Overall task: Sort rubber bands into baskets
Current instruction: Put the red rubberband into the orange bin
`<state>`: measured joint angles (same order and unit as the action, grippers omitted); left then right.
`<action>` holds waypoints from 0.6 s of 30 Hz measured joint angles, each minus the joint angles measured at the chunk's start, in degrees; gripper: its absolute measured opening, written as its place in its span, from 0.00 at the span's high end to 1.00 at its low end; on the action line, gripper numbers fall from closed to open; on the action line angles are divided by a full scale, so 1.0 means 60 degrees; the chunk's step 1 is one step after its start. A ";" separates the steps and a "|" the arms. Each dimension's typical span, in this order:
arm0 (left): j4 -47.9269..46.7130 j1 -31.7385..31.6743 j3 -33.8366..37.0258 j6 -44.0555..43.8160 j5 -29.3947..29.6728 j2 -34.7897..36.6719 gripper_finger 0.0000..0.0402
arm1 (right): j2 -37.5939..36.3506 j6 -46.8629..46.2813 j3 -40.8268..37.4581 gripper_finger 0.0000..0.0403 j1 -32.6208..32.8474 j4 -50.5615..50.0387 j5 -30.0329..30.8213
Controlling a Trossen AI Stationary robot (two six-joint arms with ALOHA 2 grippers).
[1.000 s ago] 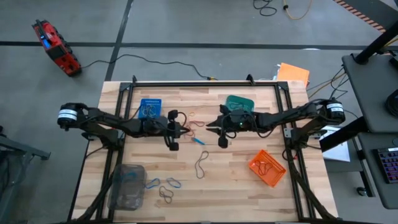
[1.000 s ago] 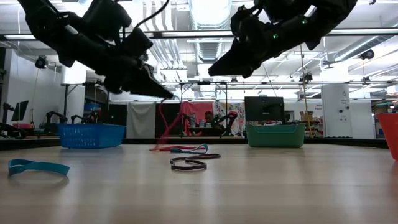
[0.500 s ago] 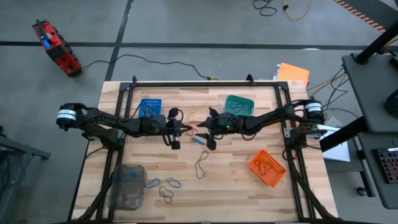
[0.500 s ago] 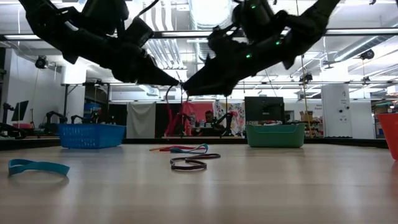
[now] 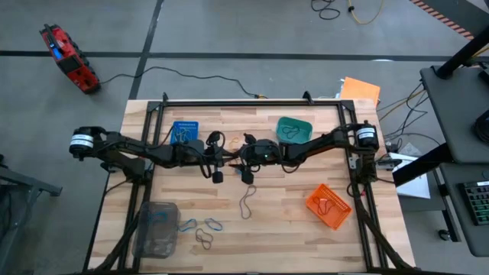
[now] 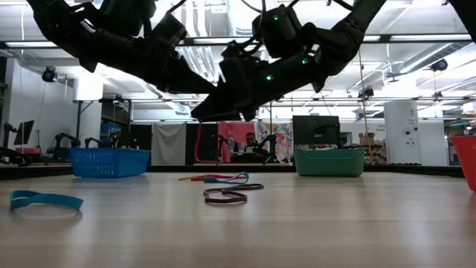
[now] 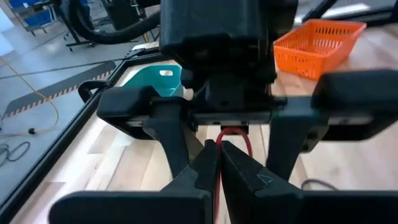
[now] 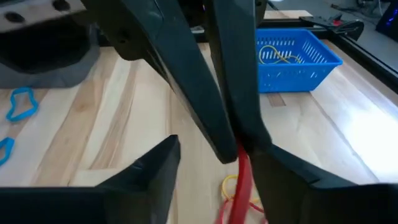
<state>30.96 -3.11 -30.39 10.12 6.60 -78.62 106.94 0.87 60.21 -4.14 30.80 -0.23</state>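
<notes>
Four baskets stand on the table (image 5: 306, 179): a blue basket (image 5: 184, 131) at the far left, a teal basket (image 5: 293, 128) at the far right, an orange basket (image 5: 328, 206) at the near right and a clear-grey basket (image 5: 156, 228) at the near left corner. Loose rubber bands are harder to count: a dark band (image 5: 248, 202) lies alone in the middle, about three blue and dark bands (image 5: 205, 231) cluster beside the clear-grey basket, and a yellow band (image 8: 277, 55) lies inside the blue basket.

The left tool (image 7: 219, 163) is pinched shut on a red rubber band (image 7: 234, 136), held above the table's centre. The right tool (image 5: 243, 160) meets it tip to tip, its fingers spread wide on either side of the left fingers.

The table is pale wooden planking in a black frame. It stands on a grey floor with trailing cables; beyond it are shelving and ceiling lights.
</notes>
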 joint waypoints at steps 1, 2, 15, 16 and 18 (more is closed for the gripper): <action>0.0014 0.0000 -0.0012 -0.0125 -0.0002 0.0003 1.00 | 0.0000 -0.0004 0.0014 0.57 0.0000 -0.0002 0.0004; 0.0018 0.0000 -0.0012 -0.0215 -0.0003 0.0012 1.00 | 0.0000 -0.0001 0.0031 0.61 0.0000 0.0026 0.0025; -0.0059 -0.0030 -0.0140 -0.1359 -0.0135 0.0111 0.93 | -0.0033 0.0112 -0.0060 0.98 0.0000 0.0423 0.0033; -0.0097 -0.0025 -0.0147 -0.1373 -0.0255 0.0126 0.90 | -0.0033 0.0112 -0.0062 0.98 0.0000 0.0417 0.0033; -0.0147 -0.0016 -0.0163 -0.1384 -0.0272 0.0162 0.84 | -0.0034 0.0112 -0.0063 0.98 0.0000 0.0368 0.0033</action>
<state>30.08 -3.21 -31.36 1.81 4.97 -77.65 106.73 1.54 59.83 -4.14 33.01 -0.03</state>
